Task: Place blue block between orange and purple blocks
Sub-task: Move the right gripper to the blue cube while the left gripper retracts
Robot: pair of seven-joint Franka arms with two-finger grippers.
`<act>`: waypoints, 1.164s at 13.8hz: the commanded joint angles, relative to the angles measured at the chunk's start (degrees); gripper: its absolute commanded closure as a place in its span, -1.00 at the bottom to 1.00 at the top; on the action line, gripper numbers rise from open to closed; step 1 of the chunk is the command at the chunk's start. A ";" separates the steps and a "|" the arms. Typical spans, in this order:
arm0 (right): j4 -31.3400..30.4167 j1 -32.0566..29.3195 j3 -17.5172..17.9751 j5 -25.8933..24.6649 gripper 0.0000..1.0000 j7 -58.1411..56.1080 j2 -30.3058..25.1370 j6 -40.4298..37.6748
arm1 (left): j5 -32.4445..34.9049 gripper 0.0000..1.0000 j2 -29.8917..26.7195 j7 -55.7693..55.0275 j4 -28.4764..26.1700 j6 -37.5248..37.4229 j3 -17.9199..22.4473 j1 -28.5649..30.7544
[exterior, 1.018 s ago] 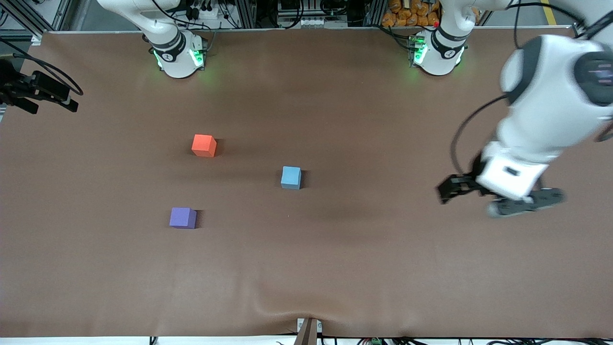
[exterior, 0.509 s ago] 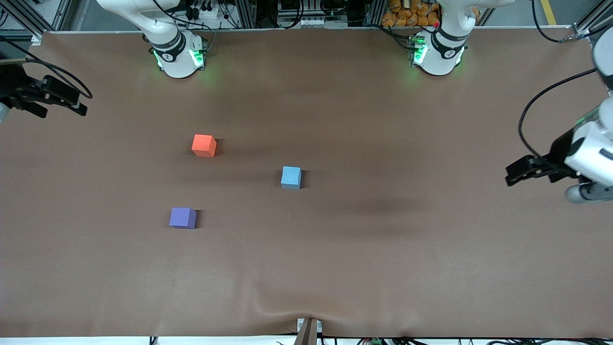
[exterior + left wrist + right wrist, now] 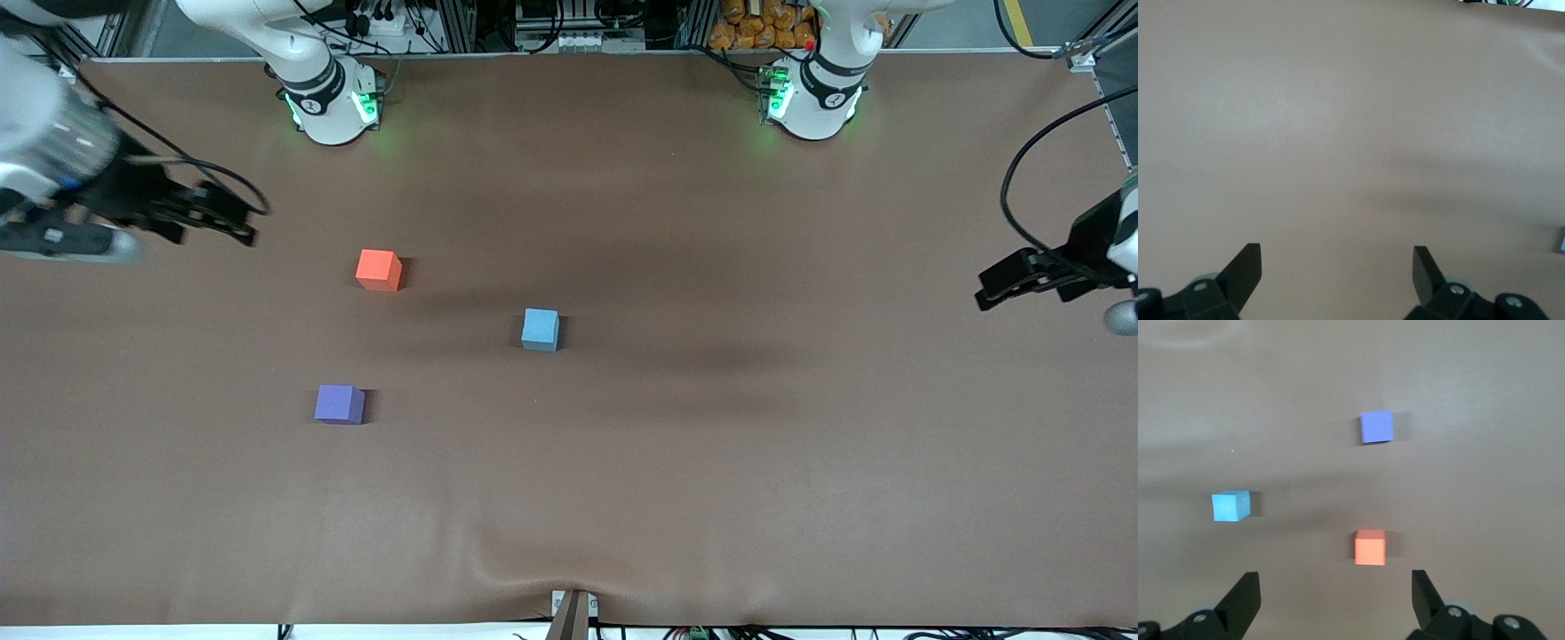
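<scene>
Purple block [image 3: 339,404] sits on the brown counter [image 3: 711,498], nearest the front camera, toward the right arm's end. Blue block [image 3: 540,330] lies farther from the camera, nearer mid-counter, well apart from both sets of fingers and not between the other two cubes. Orange block [image 3: 378,269] is farther still, closest of the three to the right gripper [image 3: 238,220], whose fingers [image 3: 1241,600] are spread and empty over bare counter. Left gripper [image 3: 996,289] hangs over bare counter at the left arm's end, fingers [image 3: 1245,270] spread wide, holding nothing.
</scene>
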 commanded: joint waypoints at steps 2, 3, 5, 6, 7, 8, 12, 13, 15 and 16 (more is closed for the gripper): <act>1.16 8.06 -0.59 -0.03 -1.00 5.91 6.12 2.81 | -0.03 -1.00 -3.37 0.81 -3.57 -0.15 -0.56 1.73; 1.16 9.48 -0.59 -0.12 -1.00 6.19 7.79 3.43 | -0.03 -1.00 -3.46 0.81 -3.57 -0.23 -0.56 1.82; 1.24 12.20 -0.59 -0.12 -1.00 6.10 11.22 6.06 | -0.03 -1.00 -3.72 0.73 -3.75 -0.58 -0.56 1.82; 1.24 13.08 -0.59 -0.12 -1.00 5.58 12.80 7.46 | -0.03 -1.00 -3.81 0.73 -3.75 -0.67 -0.56 1.82; 1.24 13.53 -0.59 0.32 -1.00 5.49 14.56 8.87 | -0.03 -1.00 -4.16 0.73 -3.75 -1.28 -0.56 1.82; 1.24 14.14 -0.50 0.58 -1.00 5.40 16.05 10.54 | -0.03 -1.00 -4.25 0.73 -3.83 -1.64 -0.56 1.82; 0.37 21.35 -0.59 0.58 -1.00 6.63 25.19 17.37 | -0.46 -1.00 -9.43 0.81 -9.80 -1.65 -0.56 1.82; -0.24 22.57 -0.59 0.58 -1.00 7.76 26.78 20.28 | -0.55 -1.00 -10.05 0.81 -10.86 -1.38 -0.56 1.73; -0.34 24.16 -0.59 0.58 -1.00 10.57 30.47 25.73 | -0.47 -1.00 -11.11 0.64 -11.74 -0.94 -0.12 0.59; -0.25 24.95 -0.59 0.67 -1.00 12.32 31.96 28.20 | -0.38 -1.00 -10.76 0.64 -11.31 -0.42 -0.12 0.68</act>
